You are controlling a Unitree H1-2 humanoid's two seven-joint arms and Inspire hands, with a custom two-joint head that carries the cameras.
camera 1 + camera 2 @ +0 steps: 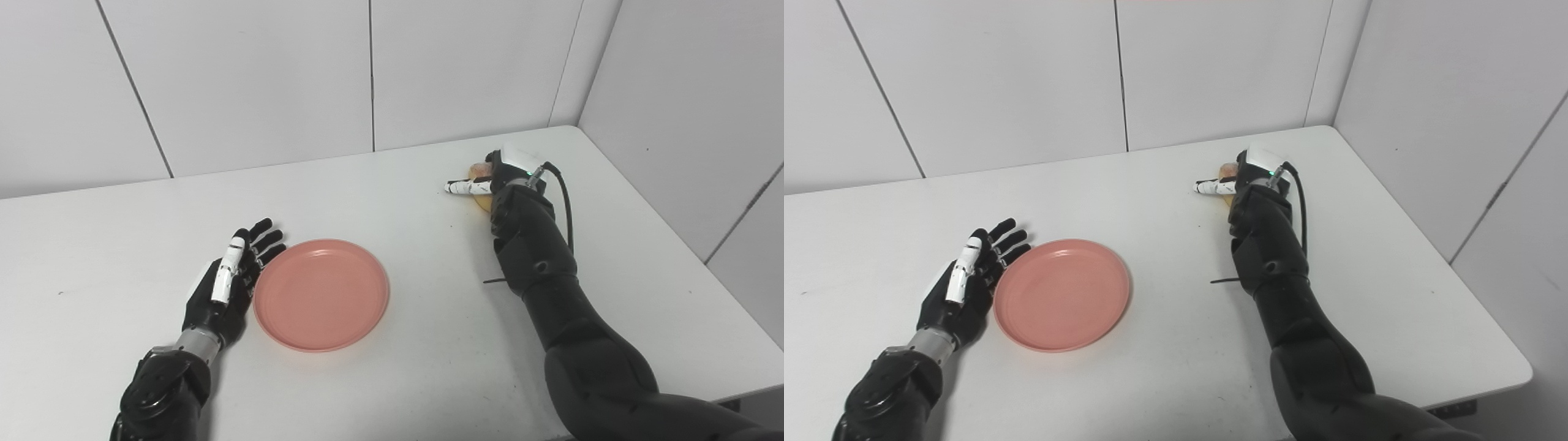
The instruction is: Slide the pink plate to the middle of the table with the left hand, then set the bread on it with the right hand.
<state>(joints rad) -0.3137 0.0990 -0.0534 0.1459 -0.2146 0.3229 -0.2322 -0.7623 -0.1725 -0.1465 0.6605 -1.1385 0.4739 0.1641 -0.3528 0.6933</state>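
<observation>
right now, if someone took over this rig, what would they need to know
Left robot hand: open, fingers spread, against the left rim of the pink plate, holding nothing.
Right robot hand: at the far right of the table, fingers around the bread; bread mostly hidden, and whether it is lifted cannot be told.
Done: plate sits empty near the table's middle.
Left: carry the bread to the plate and set it down.
</observation>
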